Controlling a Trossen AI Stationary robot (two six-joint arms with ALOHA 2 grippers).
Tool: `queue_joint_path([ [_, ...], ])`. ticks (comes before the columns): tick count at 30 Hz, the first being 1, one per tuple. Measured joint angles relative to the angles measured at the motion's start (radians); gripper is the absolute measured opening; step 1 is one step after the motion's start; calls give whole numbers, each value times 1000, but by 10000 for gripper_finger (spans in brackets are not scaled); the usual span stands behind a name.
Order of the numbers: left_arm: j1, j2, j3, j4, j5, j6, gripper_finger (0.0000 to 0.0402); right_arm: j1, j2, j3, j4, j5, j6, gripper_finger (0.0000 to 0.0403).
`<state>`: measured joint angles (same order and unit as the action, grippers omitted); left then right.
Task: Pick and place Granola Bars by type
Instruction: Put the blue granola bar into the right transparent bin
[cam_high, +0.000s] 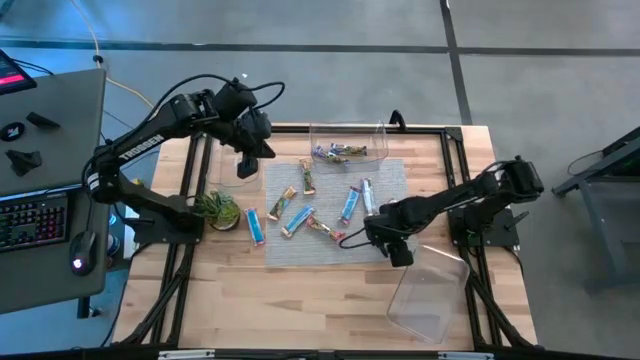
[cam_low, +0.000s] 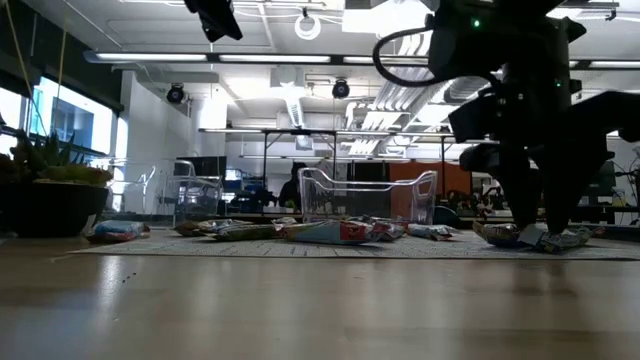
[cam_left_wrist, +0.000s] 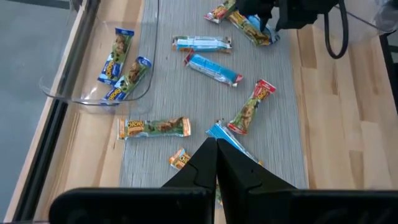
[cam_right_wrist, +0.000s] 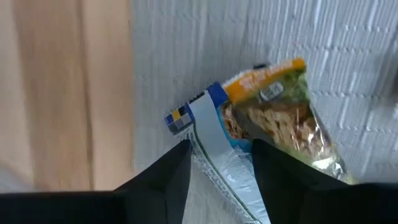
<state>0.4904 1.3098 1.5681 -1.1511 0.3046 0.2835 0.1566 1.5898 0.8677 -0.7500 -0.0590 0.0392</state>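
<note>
Several granola bars in blue, orange-and-green and red-and-green wrappers lie scattered flat on a grey mat. A few more lie in the clear bin at the far edge, which the left wrist view also shows. My right gripper is down at the mat's right part, closing on a blue-and-silver bar. An orange-and-green bar lies against that one. My left gripper hangs high over the mat's far left corner, fingers shut and touching nothing. My right gripper has the silver end of the blue-and-silver bar between its two fingers, coming down from above. The rest of the bar lies on the mat, its blue end pointing away from the fingers.
A second clear bin lies tilted on the wood near the table's right near corner, close to my right arm. A small green plant stands at the mat's left edge. Black frame rails run along the table's sides.
</note>
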Motion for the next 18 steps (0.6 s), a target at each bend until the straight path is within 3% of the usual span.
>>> queue_joint_path([
  [9, 0, 0, 0, -1, -1, 0, 7, 0, -2, 0, -33, -4, -44, 111],
  [18, 0, 0, 0, -2, -2, 0, 7, 0, -2, 1, -34, -34, -41, 15],
])
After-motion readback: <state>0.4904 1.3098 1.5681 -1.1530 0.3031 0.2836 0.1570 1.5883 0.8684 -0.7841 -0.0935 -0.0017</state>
